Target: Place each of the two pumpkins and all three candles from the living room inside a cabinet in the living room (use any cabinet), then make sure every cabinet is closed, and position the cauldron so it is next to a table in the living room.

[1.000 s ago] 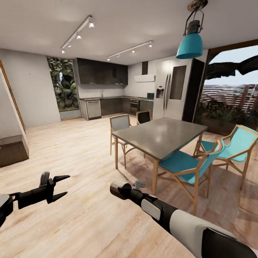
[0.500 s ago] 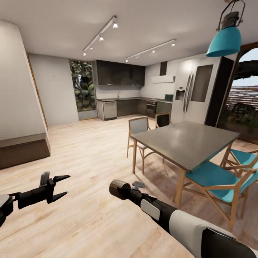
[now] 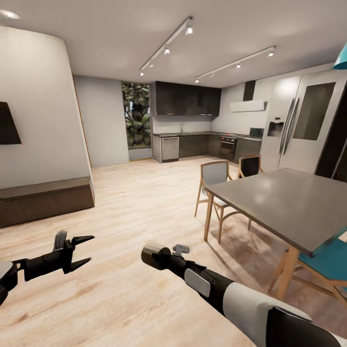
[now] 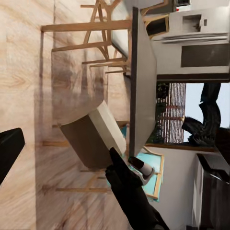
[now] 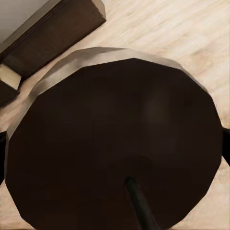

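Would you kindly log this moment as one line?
left fingers open, empty | right fingers shut on candle | cabinet ahead-left

Left end effector (image 3: pixel 83 250) spread wide, arm level, right arm (image 3: pixel 212 289) reaching forward, its fingers hidden

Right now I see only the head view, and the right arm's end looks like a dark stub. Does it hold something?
Observer: Yes. The left wrist view shows the right gripper shut on a candle, a brown squat cylinder, off the floor.
Operator: Is it centred in the grip?
Observer: In the right wrist view its round face sits about centred, close before the camera.
Operator: And the cabinet from there?
Observer: In that view the cabinet shows its dark end beyond the candle, with a small pale piece beside it. I cannot tell whether that is an open drawer.
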